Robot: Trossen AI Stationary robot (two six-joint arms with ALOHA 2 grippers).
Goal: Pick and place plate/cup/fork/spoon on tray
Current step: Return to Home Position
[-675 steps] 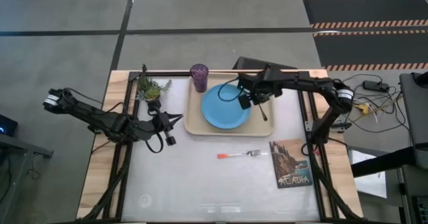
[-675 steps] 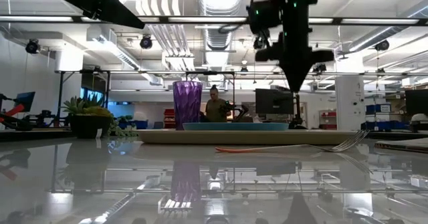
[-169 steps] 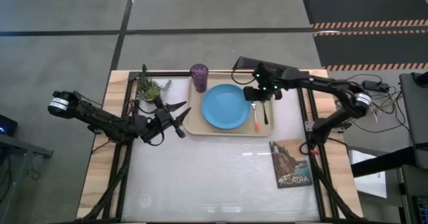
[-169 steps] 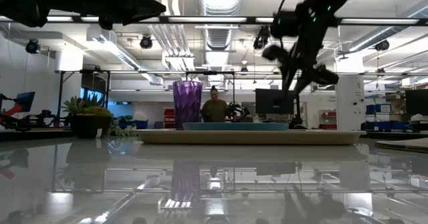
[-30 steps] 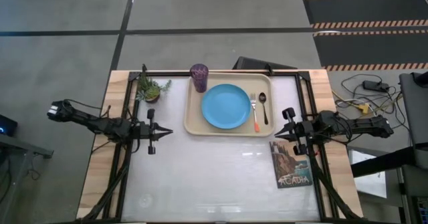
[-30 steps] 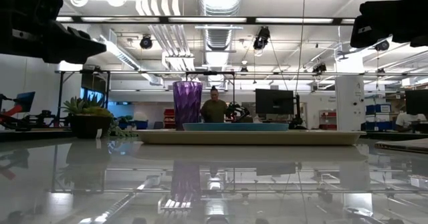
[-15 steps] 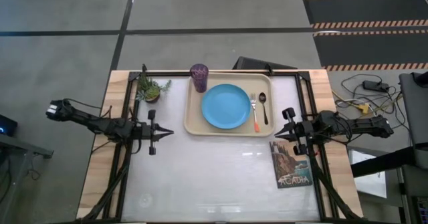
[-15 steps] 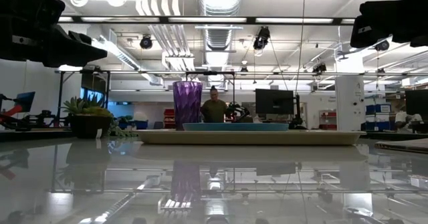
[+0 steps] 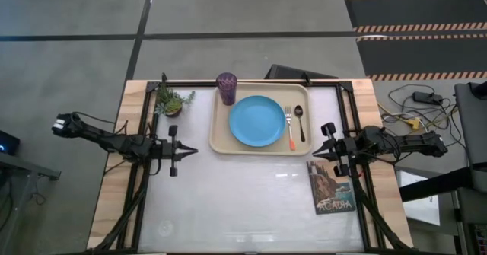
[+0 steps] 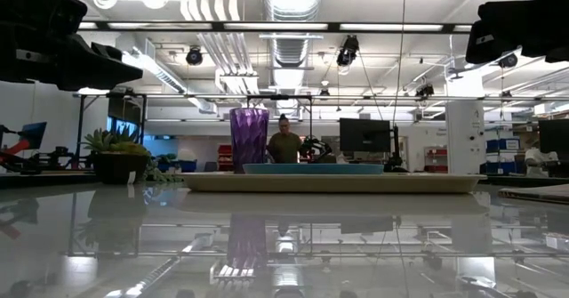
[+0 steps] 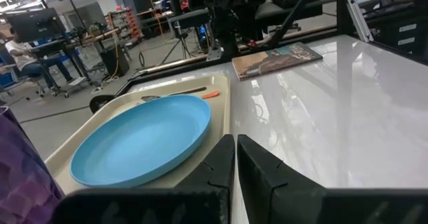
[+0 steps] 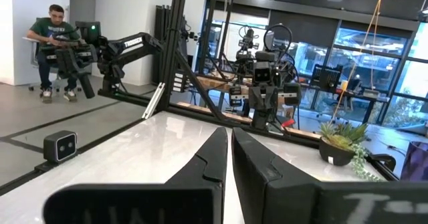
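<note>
The beige tray (image 9: 221, 137) lies at the table's far middle. On it are the light-blue plate (image 9: 257, 121), the purple cup (image 9: 227, 87) at its far left corner, the orange-handled fork (image 9: 289, 129) and the dark spoon (image 9: 300, 122) to the plate's right. My left gripper (image 9: 190, 151) is shut and empty at the table's left edge, pointing right. My right gripper (image 9: 314, 154) is shut and empty at the right edge, pointing left. The left wrist view shows the plate (image 11: 140, 144) and tray (image 11: 217, 100) ahead of the fingers.
A small green potted plant (image 9: 171, 101) stands at the far left corner. The "ACADIA" book (image 9: 332, 186) lies flat at the right, near my right gripper. A person sits in the room beyond the table (image 12: 57, 33).
</note>
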